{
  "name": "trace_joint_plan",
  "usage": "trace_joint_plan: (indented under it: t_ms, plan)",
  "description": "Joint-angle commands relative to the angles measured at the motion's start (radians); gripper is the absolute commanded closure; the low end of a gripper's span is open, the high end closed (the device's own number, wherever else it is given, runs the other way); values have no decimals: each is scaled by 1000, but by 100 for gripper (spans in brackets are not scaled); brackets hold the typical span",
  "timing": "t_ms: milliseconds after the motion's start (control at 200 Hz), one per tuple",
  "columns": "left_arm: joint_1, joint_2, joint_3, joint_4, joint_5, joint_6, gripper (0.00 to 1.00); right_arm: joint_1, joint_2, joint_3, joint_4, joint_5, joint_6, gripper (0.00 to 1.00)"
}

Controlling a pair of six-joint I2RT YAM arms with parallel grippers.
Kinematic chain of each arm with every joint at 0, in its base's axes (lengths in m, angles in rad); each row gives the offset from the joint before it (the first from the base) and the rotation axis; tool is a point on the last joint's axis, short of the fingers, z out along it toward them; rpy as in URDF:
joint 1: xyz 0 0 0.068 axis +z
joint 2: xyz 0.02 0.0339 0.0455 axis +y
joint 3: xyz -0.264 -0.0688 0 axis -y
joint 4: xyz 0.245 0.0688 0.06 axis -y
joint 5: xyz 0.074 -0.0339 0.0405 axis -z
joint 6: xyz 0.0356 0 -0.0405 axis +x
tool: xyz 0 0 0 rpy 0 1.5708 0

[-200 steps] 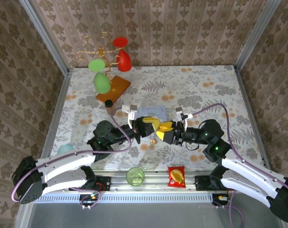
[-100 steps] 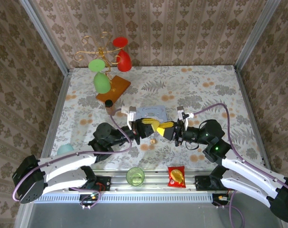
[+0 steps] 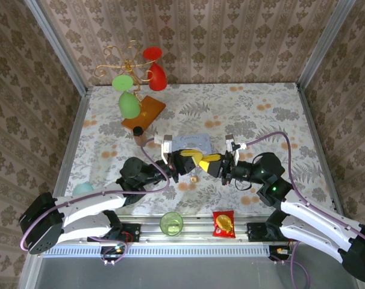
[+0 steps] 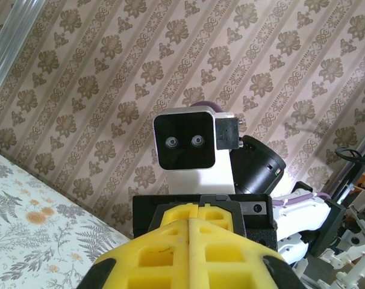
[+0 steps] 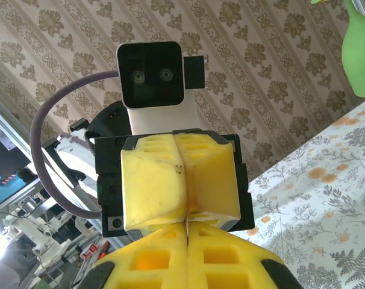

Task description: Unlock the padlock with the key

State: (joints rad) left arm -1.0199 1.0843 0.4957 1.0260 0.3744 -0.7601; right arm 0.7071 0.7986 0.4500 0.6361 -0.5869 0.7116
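The tiny brass padlock [image 3: 194, 178] lies on the flowered table, just nearer to me than the two gripper tips and apart from them. My left gripper [image 3: 199, 158] and right gripper [image 3: 206, 162] hang above the table, pointing at each other, yellow tips almost touching. Seen from the left wrist, my own left gripper [image 4: 189, 224] is shut, seam tight, facing the right gripper [image 4: 197, 211]. The right wrist view has the right gripper [image 5: 187, 226] shut, its tips against the left gripper [image 5: 186, 180]. A thin pale sliver sits at that meeting point. I cannot make out the key.
A pastel tin [image 3: 191, 141] lies just beyond the grippers. A red-and-gold snack packet [image 3: 223, 224] and a green cup [image 3: 171, 223] sit on the near rail. A wire stand with red and green ornaments [image 3: 137, 90] stands back left, with a small dark-capped bottle [image 3: 138, 133] beside it.
The right gripper has closed from partly open to shut. The padlock has stayed in place.
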Motion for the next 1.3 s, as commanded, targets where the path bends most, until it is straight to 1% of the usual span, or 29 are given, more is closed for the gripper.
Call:
trace_joint_plan:
  t_ms: [0,70,100,130,165,180,275,335,480,570,710,760,775,810,830,845,880,915,920,930,935,990,1035,1085,1140,1220,1255,1295]
  plan:
    - [4,-14,-28,70,-51,-23,100,12,-19,-19,40,-3,1,95]
    - [7,-7,-34,89,-57,-30,100,12,-13,-19,43,-13,6,96]
    - [7,-1,-33,90,-55,-33,100,14,-9,-19,47,-13,9,95]
    - [6,6,-28,94,-49,-35,100,14,-5,-17,48,-15,12,91]
    - [7,13,-26,100,-45,-37,100,13,1,-13,45,-20,13,80]
    - [5,16,-25,103,-46,-41,100,14,4,-10,45,-22,14,77]
    - [8,29,-33,147,-51,-56,100,17,27,-1,57,-40,14,75]
    - [9,35,-33,158,-50,-62,100,18,34,2,69,-41,13,79]
    - [10,45,-25,159,-31,-66,100,18,25,-7,72,-25,3,91]
    - [15,34,-24,152,-25,-62,100,18,6,-17,77,-10,6,93]
    - [22,7,-23,93,-17,-56,100,18,-35,-28,51,19,-10,100]
    - [21,7,-15,72,-5,-55,100,18,-40,-30,50,17,-11,100]
    - [23,8,-12,66,-2,-54,96,19,-39,-28,50,14,-11,100]
    - [23,7,-9,52,0,-52,66,18,-39,-27,46,10,-12,100]
    - [25,2,-11,44,-5,-49,52,18,-37,-27,41,8,-13,100]
    - [26,-3,-13,37,-13,-48,45,17,-36,-26,36,9,-15,100]
    - [31,-20,-21,24,-43,-50,34,18,-37,-26,17,12,-23,100]
    - [39,-45,-33,9,-82,-52,14,18,-38,-30,-9,22,-32,100]
    - [40,-49,-35,6,-89,-53,12,18,-39,-32,-12,24,-33,100]
    - [42,-58,-38,1,-100,-54,4,18,-39,-34,-23,27,-35,100]
    - [43,-64,-40,-3,-107,-54,2,18,-39,-36,-28,29,-36,100]
    - [56,-124,-47,-61,-163,-53,0,15,-48,-57,-54,52,-41,100]
    - [62,-176,-35,-165,-201,-41,0,12,-58,-83,-63,73,-31,100]
    - [63,-225,3,-347,-249,-10,0,9,-69,-100,-90,101,-23,100]
    - [62,-260,55,-587,-312,21,0,6,-82,-103,-156,141,-24,100]
    - [61,-250,125,-872,-387,24,0,-4,-95,-90,-298,227,-29,100]
    - [60,-229,139,-939,-393,23,0,-15,-95,-79,-366,258,-27,100]
    - [60,-196,138,-974,-377,16,0,-34,-87,-67,-436,283,-17,100]
